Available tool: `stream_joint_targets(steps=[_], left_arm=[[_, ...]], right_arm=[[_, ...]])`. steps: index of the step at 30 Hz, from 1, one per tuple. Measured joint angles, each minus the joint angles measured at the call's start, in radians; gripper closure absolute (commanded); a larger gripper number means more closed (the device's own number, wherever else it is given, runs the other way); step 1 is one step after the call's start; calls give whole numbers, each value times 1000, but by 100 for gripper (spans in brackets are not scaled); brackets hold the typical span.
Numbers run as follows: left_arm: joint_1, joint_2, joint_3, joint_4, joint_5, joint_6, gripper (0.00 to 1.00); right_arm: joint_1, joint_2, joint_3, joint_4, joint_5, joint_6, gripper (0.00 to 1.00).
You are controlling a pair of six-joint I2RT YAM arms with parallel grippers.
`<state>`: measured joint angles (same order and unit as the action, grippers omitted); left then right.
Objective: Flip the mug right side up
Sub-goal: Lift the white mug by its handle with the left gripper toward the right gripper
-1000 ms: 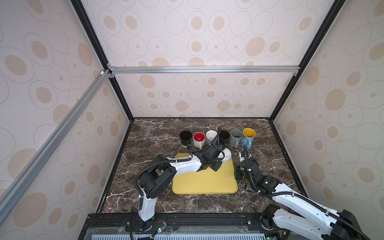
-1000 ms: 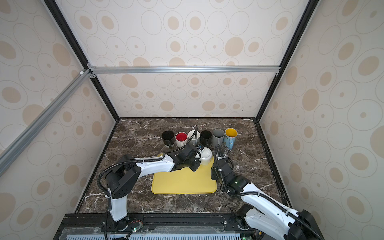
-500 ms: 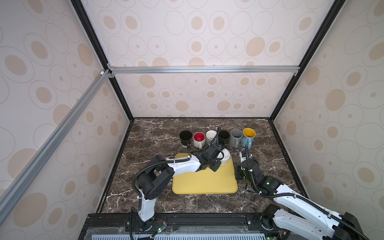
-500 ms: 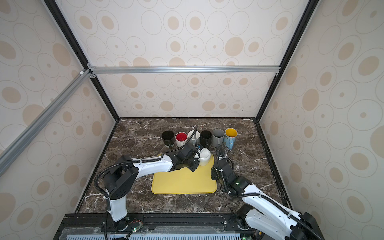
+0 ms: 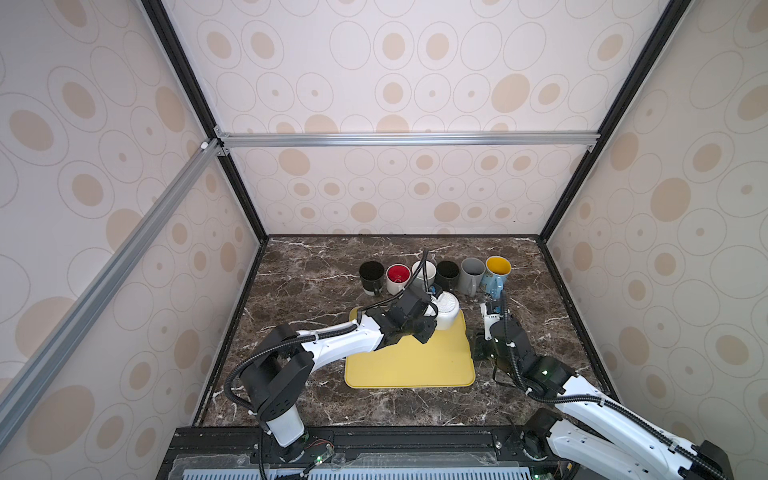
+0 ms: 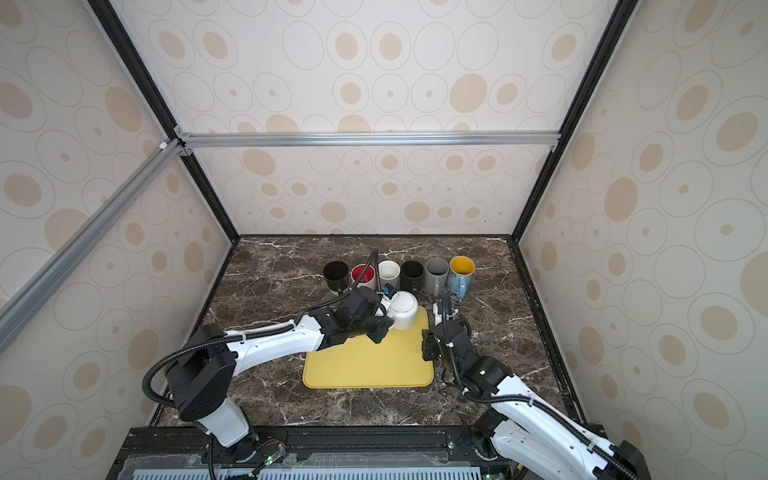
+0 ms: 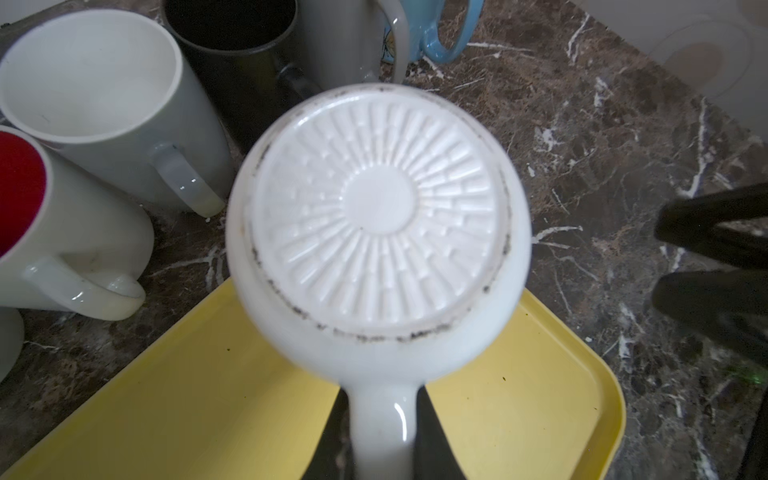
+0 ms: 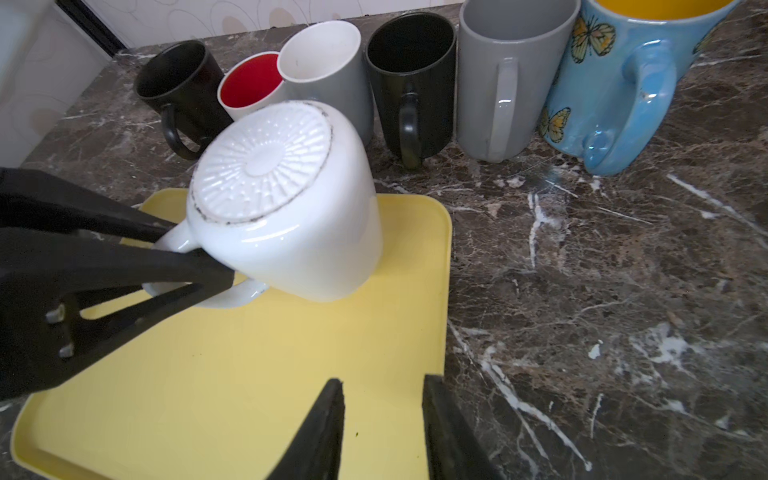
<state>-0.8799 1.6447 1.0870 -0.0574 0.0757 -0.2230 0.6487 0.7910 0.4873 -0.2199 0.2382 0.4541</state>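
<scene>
Mug [image 8: 286, 199] pinched by its handle in left claw [image 7: 382, 432], base up, tilted over tray [image 8: 249, 374], mouth angled down and away. Right claw [image 8: 384, 384] part-open, empty, near.

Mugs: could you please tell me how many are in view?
7. Six upright in the back row: black mug, red-lined, white-lined, second black, grey, blue. Seventh, white mug, bottom-up in left gripper over tray.
</scene>
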Motion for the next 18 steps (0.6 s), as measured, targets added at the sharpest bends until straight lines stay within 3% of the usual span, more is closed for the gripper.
stream_joint_targets(steps=[8, 18], left_arm=[[5, -214, -143, 166, 31, -106, 100], [22, -429, -341, 584, 98, -351, 100]], right_arm=[[0, -158, -43, 59, -133, 35, 63], [0, -230, -61, 266, -336, 103, 56]])
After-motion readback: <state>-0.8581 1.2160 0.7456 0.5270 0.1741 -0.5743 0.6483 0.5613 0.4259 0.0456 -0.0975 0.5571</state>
